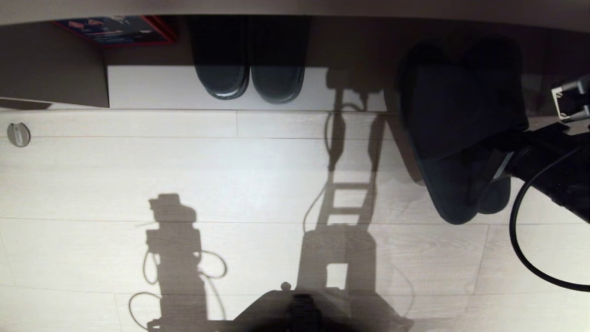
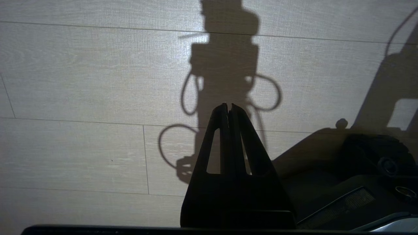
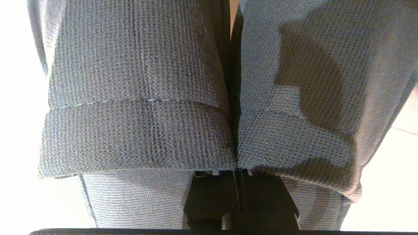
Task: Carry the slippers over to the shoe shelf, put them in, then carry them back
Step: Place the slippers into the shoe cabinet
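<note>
The slippers (image 1: 461, 138), a dark pair with wide woven bands, hang together above the floor at the right, in front of the shoe shelf (image 1: 152, 87). In the right wrist view the two bands (image 3: 137, 98) lie side by side. My right gripper (image 3: 235, 176) reaches in between them and is shut on their inner edges, its fingertips hidden under the fabric. The shelf's pale bottom board runs along the far side of the floor. My left gripper (image 2: 228, 106) hangs shut and empty over the floor planks.
Another dark pair with paler tips (image 1: 249, 78) stands in the shelf, left of the held pair. A red and blue box (image 1: 115, 30) lies further left inside. A round metal stop (image 1: 18, 134) sits on the floor. A black cable (image 1: 518, 240) loops from my right arm.
</note>
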{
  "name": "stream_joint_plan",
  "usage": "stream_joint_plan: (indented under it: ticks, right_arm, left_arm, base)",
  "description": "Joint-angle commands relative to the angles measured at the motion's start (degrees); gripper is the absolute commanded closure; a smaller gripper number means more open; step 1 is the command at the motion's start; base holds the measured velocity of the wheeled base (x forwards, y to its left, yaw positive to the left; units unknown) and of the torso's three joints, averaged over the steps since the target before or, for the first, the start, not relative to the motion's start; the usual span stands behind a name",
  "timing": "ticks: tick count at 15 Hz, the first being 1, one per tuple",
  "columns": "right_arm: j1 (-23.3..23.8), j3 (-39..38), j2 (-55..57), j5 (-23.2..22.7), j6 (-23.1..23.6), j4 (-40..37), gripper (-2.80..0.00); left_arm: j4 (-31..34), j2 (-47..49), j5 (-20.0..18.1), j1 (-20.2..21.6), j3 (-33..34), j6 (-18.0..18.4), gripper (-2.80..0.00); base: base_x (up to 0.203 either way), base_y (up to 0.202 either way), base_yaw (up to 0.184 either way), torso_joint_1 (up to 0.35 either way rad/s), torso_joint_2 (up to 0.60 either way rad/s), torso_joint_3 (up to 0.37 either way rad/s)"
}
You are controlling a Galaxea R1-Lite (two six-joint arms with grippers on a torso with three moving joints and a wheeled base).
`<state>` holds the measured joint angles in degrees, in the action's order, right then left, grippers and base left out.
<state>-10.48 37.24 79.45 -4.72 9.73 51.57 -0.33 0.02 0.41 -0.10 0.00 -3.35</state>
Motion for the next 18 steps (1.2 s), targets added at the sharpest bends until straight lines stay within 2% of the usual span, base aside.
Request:
stream_joint_plan:
  ticks: [1,8,13,18]
  right_arm:
    - [-0.33,1.17,2.90,0.38,0.11,0.44,0.00]
    - [-0.33,7.80,5.12,0.50,0.23,0.79,0.00]
    - [-0.20,15.25,7.37,0.74,3.44,0.20,0.00]
    - [1.73,24.97,11.70,0.41,5.47,-5.32,0.00]
  left_arm:
    - [-0.02,-0.02,0.02,0.01,0.00,0.01,0.00]
    - [0.15,-0.02,-0.06,0.01,0.00,0.45,0.00]
    - [0.24,-0.02,-0.06,0.01,0.00,0.45,0.00]
    - [0.24,-0.02,-0.06,0.01,0.00,0.45,0.00]
  base:
    - [0.000,0.000,0.000,0.000,0.00,0.000]
    - [0.000,0.000,0.000,0.000,0.00,0.000]
    - [0.000,0.000,0.000,0.000,0.00,0.000]
    - [0.000,0.000,0.000,0.000,0.00,0.000]
